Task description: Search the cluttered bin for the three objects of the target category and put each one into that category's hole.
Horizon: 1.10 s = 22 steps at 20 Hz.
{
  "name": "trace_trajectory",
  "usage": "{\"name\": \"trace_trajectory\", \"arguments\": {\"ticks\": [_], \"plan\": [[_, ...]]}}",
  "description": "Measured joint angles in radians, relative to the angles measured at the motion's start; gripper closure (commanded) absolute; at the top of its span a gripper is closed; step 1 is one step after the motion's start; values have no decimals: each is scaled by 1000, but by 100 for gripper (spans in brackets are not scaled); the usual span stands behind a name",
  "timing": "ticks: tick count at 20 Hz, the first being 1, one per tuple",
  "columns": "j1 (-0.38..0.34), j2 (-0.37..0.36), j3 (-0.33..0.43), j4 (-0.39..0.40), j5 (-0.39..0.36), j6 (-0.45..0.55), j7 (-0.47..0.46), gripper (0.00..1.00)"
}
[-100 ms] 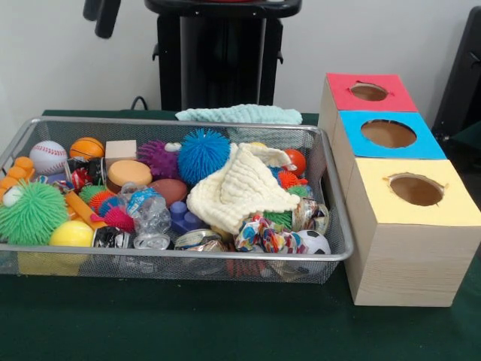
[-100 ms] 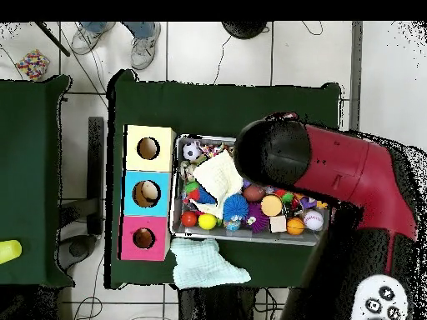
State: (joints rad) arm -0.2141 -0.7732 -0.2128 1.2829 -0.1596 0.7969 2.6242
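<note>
A wire mesh bin (image 1: 331,195) on the green table is packed with toys. Among them are a baseball (image 1: 48,156), a basketball (image 1: 87,147), a blue spiky ball (image 1: 203,154), a green spiky ball (image 1: 31,213), a yellow ball (image 1: 71,234), a soccer ball (image 1: 313,243), a wooden block (image 1: 120,150) and a cream cloth (image 1: 240,188). Right of the bin stand three boxes with round holes: red (image 1: 368,92), blue (image 1: 388,134), yellow (image 1: 415,190). The gripper (image 1: 101,16) shows only as dark tips at the top edge, high above the bin's left end. In the overhead view the red arm (image 2: 334,167) hangs over the bin (image 2: 175,192).
A teal cloth (image 1: 239,114) lies behind the bin, seen from above beside the red box (image 2: 143,238). A person's shoes (image 2: 117,42) show on the floor beyond the table. A second green table (image 2: 33,167) stands to the side.
</note>
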Motion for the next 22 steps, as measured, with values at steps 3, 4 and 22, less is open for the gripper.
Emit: {"name": "trace_trajectory", "arguments": {"ticks": [3, 4, 22], "plan": [[1, 21, 13, 0, -22, -40, 0, 0], [1, 25, 14, 0, -26, -45, 0, 0], [31, 125, 11, 2, -68, -77, 0, 0]]}}
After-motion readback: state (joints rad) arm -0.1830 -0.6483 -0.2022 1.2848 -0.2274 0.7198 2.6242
